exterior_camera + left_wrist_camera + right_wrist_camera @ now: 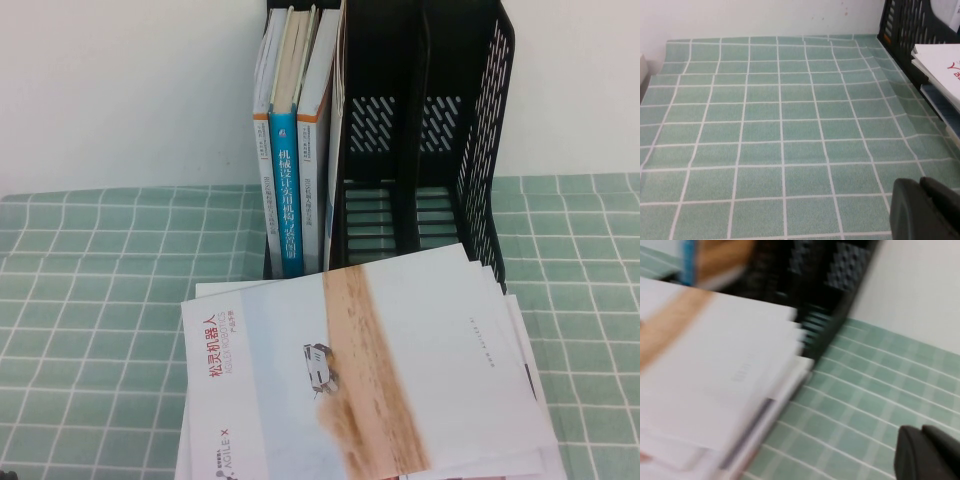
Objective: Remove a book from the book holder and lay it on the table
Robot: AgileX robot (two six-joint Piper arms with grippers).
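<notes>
On the table (90,300), the book (370,370), sandy-banded, flat

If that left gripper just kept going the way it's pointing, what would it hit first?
Probably nothing but the table: ahead of the left gripper lies bare checked cloth up to the white wall. The book holder stands off to one side. Depth is hard to judge.

Blue-spined book (285,190) upright among other books in rack's left compartment; white brochures (520,340) stacked flat beneath.
</notes>
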